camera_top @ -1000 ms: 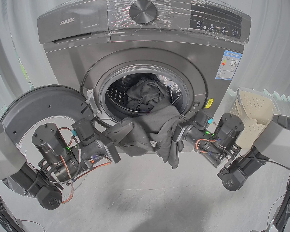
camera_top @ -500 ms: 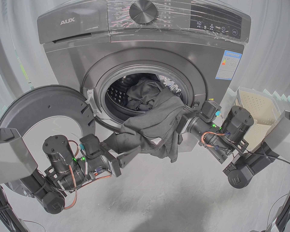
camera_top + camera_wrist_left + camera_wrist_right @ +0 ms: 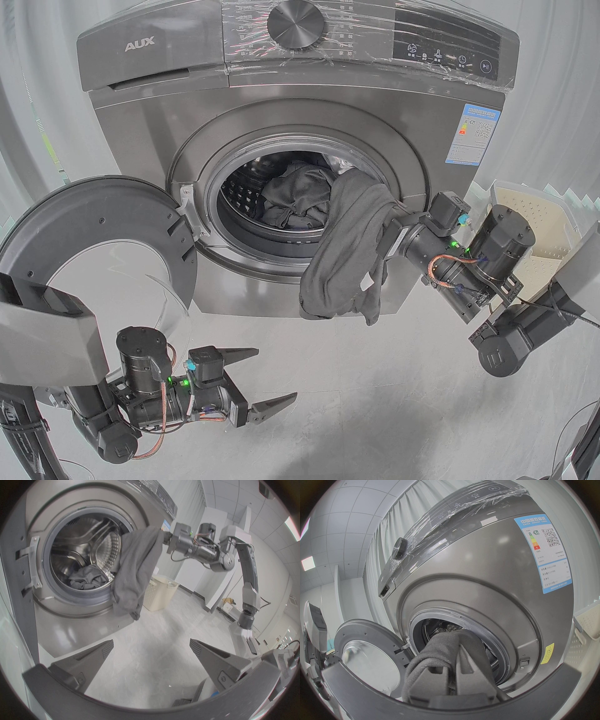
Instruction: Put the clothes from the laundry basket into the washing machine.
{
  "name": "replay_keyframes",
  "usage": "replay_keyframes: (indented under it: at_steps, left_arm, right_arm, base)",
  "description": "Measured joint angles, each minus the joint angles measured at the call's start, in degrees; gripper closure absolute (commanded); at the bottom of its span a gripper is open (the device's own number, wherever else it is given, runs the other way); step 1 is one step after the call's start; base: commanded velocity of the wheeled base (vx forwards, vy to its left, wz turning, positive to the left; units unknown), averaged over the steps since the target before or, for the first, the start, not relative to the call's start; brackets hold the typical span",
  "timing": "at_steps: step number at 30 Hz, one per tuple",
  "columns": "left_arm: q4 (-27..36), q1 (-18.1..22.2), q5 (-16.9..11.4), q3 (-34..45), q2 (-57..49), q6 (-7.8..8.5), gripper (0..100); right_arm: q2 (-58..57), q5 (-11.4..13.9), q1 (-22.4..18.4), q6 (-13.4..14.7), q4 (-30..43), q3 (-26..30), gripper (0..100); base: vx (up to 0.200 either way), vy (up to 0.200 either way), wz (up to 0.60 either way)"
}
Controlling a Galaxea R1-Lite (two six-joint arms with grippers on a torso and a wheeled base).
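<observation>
A dark grey garment (image 3: 347,250) hangs over the right side of the washing machine's (image 3: 300,119) open drum mouth, its lower end dangling below the rim. My right gripper (image 3: 454,655) is shut on its upper edge, just right of the opening. Another dark garment (image 3: 294,194) lies inside the drum. My left gripper (image 3: 275,374) stands open with nothing between its fingers, low over the floor at the front left, well away from the cloth. From the left wrist view the hanging garment (image 3: 134,564) drapes across the drum's edge.
The round door (image 3: 94,219) is swung open to the left, close above my left arm. A cream laundry basket (image 3: 537,231) stands on the floor right of the machine, behind my right arm. Bare grey floor lies before the machine.
My left gripper has let go of the garment, opened, and dropped down and back toward the floor. The right gripper has lifted the cloth up toward the drum's right rim.
</observation>
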Motion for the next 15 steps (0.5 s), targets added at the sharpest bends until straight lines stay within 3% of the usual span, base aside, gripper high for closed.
replay_keyframes:
  at_steps: [5, 15]
  left_arm:
    - [0.0, 0.0, -0.1, 0.3, 0.7, 0.59, 0]
    - [-0.2, -2.0, 0.6, -10.1, -1.6, -0.56, 0]
  right_arm:
    - [-0.1, 0.0, 0.7, 0.0, -0.4, 0.7, 100]
    - [0.4, -0.1, 3.6, -0.1, 0.5, 1.1, 100]
  base:
    - [0.0, 0.0, 0.0]
    - [0.0, 0.0, 0.0]
